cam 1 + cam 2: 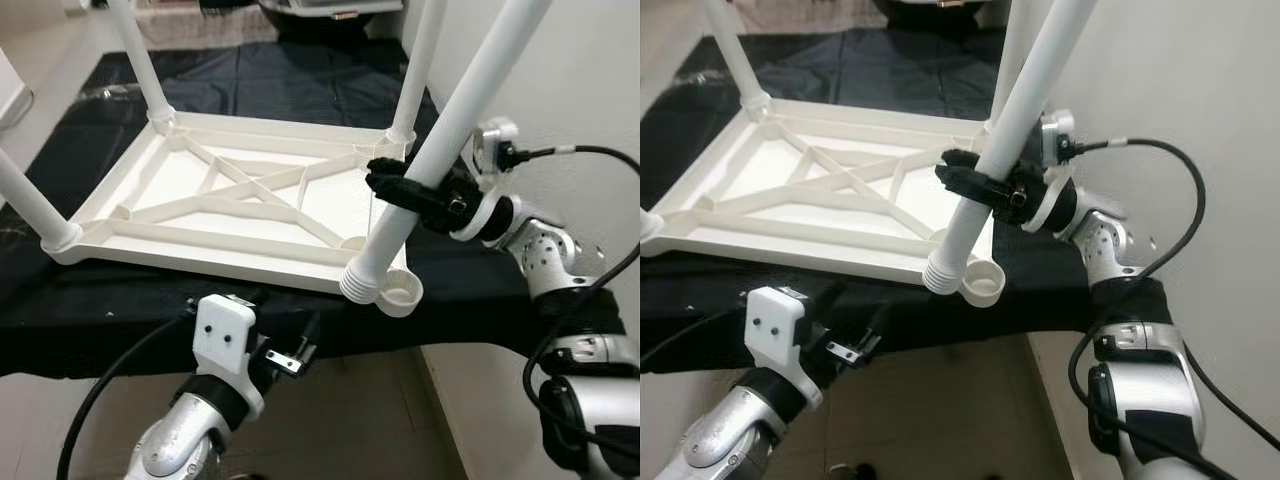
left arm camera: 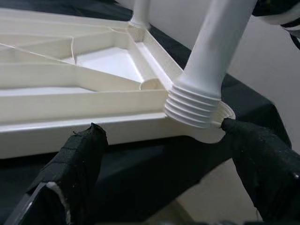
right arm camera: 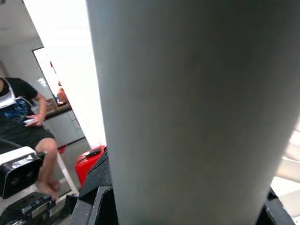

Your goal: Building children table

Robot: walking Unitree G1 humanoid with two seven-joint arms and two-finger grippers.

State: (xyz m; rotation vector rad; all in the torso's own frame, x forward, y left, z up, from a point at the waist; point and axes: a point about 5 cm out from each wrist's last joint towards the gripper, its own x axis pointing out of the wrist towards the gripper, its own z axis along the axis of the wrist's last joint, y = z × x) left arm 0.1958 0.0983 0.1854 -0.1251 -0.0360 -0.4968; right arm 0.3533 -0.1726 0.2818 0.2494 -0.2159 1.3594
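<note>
A white plastic table top [image 1: 190,252] lies upside down on a black cloth [image 1: 290,80]. Three white legs stand in its corners: far left [image 1: 140,60], far right [image 1: 418,60], near left [image 1: 25,195]. My right gripper [image 1: 400,190] is shut on the fourth leg [image 1: 445,120], which leans to the right. Its threaded end [image 1: 362,275] rests at the near right corner socket [image 1: 402,293], tilted and not seated straight. My left gripper [image 1: 288,355] is held open in front of the table's front edge; its fingers [image 2: 79,154] point forward toward the threaded end [image 2: 194,105].
A white wall [image 1: 580,70] stands close on the right, behind my right arm. The cloth-covered surface ends at a front edge [image 1: 120,335] just beyond my left wrist. A person [image 3: 21,117] sits in the background of the right wrist view, near a red object [image 3: 89,161].
</note>
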